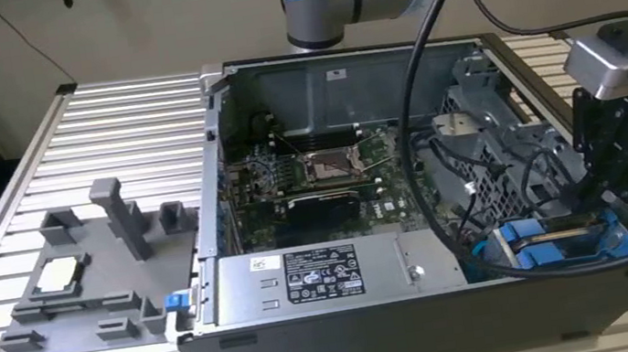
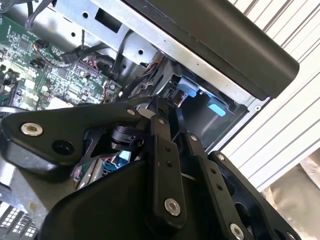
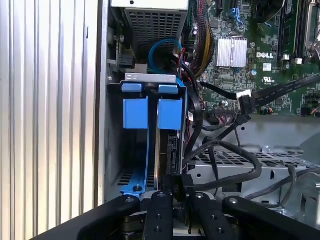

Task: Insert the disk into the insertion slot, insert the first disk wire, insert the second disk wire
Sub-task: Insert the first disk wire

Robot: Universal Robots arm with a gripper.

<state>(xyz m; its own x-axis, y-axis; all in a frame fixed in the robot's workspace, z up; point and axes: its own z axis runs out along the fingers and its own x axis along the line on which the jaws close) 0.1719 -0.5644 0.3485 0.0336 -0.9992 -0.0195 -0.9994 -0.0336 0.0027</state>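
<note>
The slatted metal table [image 1: 95, 105] carries the open computer case [image 1: 313, 347], with the motherboard [image 1: 315, 185] lying flat inside and the grey power supply [image 1: 316, 277] along its near wall. In the corner toward the exterior view's right sits the insertion slot [image 1: 559, 248], and from the first wrist view the disk [image 3: 169, 145] in its blue caddy looks to be standing edge-on inside it, so I'd judge that step done. The gripper [image 3: 179, 192] hangs right over the disk's end, its jaws pinched together on a small black wire plug [image 3: 178, 181]. I'd call this the wiring stage; I can't tell whether either wire is seated yet.
</note>
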